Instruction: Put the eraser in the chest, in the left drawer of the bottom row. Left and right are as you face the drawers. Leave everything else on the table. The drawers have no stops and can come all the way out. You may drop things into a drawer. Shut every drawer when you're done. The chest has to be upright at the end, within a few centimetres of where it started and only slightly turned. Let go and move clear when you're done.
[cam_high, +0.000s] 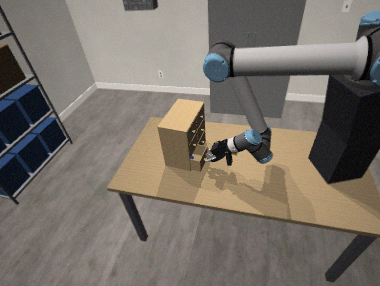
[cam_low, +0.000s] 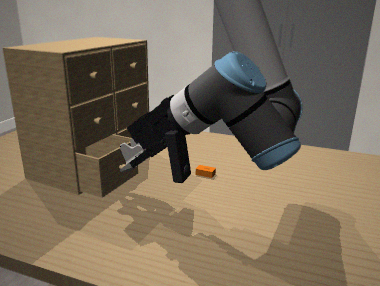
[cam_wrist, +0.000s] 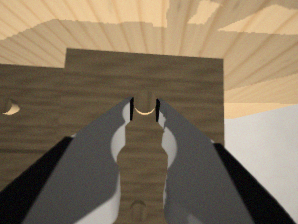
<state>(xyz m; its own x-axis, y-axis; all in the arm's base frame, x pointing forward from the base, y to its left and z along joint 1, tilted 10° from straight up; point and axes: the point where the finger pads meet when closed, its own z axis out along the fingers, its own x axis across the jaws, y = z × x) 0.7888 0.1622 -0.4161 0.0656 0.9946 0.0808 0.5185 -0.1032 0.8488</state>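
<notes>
The wooden chest (cam_low: 71, 104) stands on the table with two columns of drawers; it also shows in the top view (cam_high: 182, 134). Its bottom left drawer (cam_low: 102, 167) is pulled partly out, and the other drawers are shut. My gripper (cam_low: 126, 161) is shut on that drawer's small knob (cam_wrist: 144, 103), with the fingertips pinching it from both sides. The orange eraser (cam_low: 205, 171) lies flat on the table, to the right of the open drawer and just past my wrist. I cannot see the eraser in the wrist view.
The arm's black pedestal (cam_high: 350, 130) stands at the table's right end. A metal shelf with blue bins (cam_high: 25, 125) stands on the floor to the left, away from the table. The table's front edge (cam_high: 240, 212) is near the chest.
</notes>
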